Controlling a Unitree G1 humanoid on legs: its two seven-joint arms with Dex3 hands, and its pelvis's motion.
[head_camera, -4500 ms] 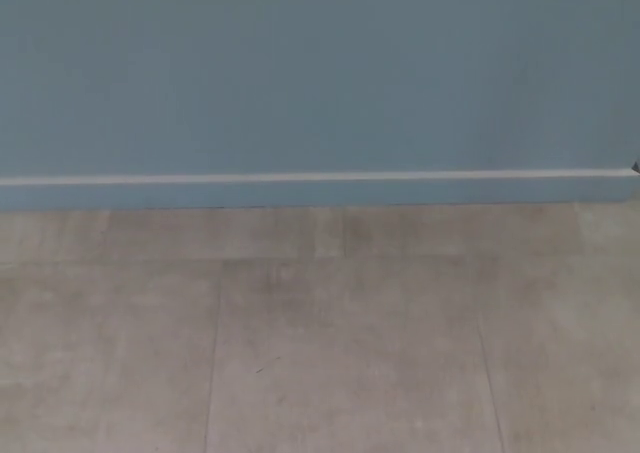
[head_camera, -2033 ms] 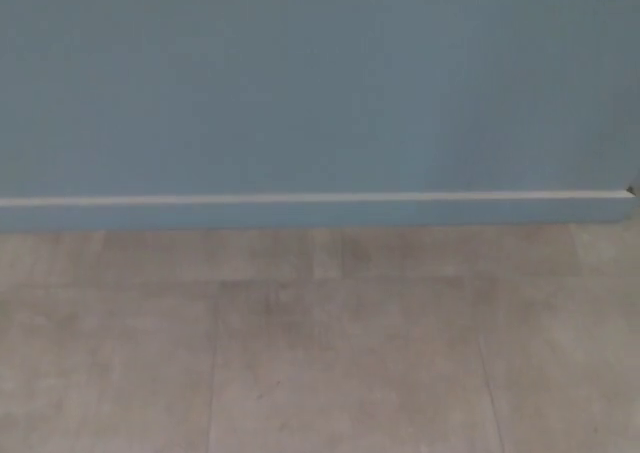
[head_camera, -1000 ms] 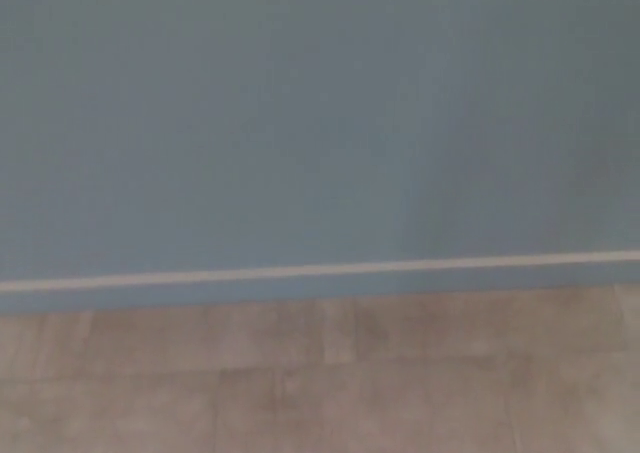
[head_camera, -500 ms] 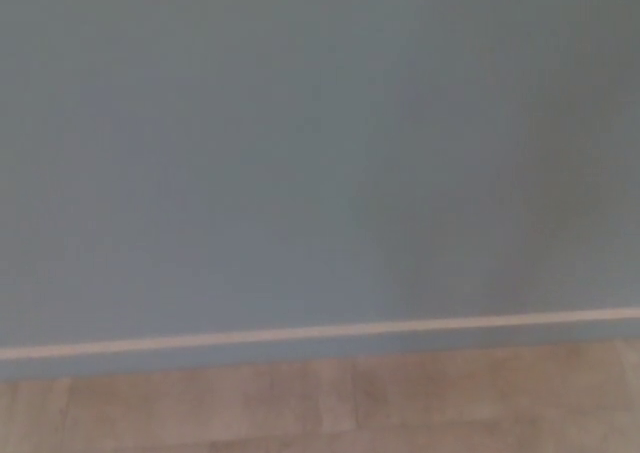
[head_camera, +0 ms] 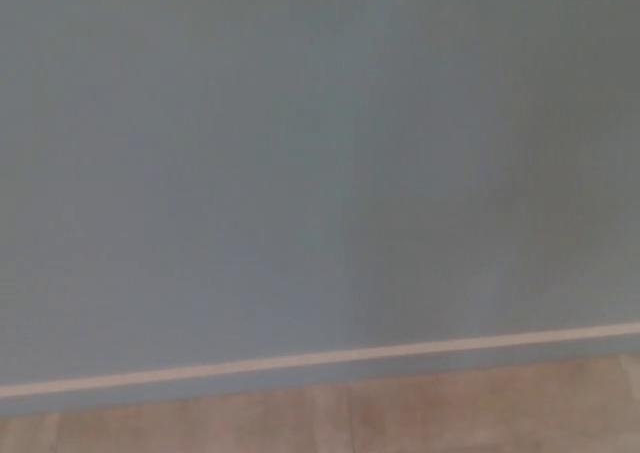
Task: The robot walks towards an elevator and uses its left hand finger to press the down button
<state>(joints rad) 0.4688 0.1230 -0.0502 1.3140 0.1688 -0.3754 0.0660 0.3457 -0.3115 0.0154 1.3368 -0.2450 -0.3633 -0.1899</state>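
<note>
**Camera tilted up, wall fills our view**

Our view has swung upward since half a second ago. Neither of our two hands shows, so we cannot tell their state. We see one blue-grey wall (head_camera: pixel 300 173), one pale skirting strip (head_camera: pixel 320 357) and one sliver of tiled floor (head_camera: pixel 450 418). The down button lies out of frame.

Blue wall (head_camera: pixel 300 173) blocks whole view ahead; pale skirting strip (head_camera: pixel 320 358) low; floor (head_camera: pixel 480 413) strip below.

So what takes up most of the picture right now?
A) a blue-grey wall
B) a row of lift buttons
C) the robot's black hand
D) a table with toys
A: the blue-grey wall fills nearly the whole head view, with only a pale strip along its base and a sliver of floor below it.
</note>
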